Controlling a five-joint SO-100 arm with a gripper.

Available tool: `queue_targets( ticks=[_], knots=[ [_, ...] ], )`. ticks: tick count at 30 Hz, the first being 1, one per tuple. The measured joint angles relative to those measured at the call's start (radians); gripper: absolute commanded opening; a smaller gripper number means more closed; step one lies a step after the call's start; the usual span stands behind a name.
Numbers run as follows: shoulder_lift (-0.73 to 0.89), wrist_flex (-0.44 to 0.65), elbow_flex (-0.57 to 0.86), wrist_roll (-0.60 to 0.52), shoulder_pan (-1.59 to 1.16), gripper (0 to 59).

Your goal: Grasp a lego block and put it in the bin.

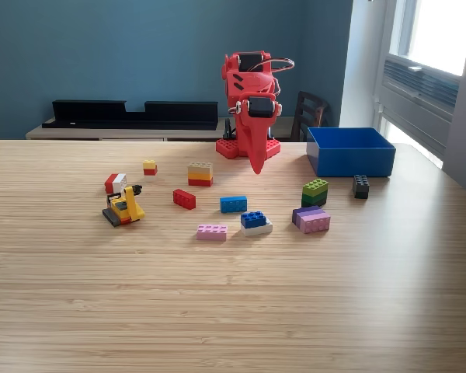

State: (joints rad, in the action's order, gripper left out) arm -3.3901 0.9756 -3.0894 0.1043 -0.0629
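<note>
Exterior view, red arm's hand [257, 165] pointing down, closed-looking, empty, bin [350, 151] interior hidden

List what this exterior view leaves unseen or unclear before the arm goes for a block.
- Inside of the bin: its front wall hides the floor, so contents are unknown.
- Gripper: seen head-on pointing down, open or shut unclear.
- Arm base: partly hidden by the folded arm.
- Small yellow figure: too small for details.

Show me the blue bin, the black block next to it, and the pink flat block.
blue bin [351, 162], exterior view, front wall.
black block [361, 186], exterior view, its middle.
pink flat block [212, 231], exterior view, top studs.
</note>
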Motion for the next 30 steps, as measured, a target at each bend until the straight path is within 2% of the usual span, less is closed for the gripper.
queue_targets(
  ticks=[6,8,18,30],
  knots=[
    [0.000,0.000,0.000,0.000,0.000,0.3],
    [0.000,0.000,0.000,0.000,0.000,3.7],
    [0.000,0.000,0.000,-0.049,0.000,13.2],
    [0.000,-0.006,0.086,-0.077,-0.021,17.8]
  ],
)
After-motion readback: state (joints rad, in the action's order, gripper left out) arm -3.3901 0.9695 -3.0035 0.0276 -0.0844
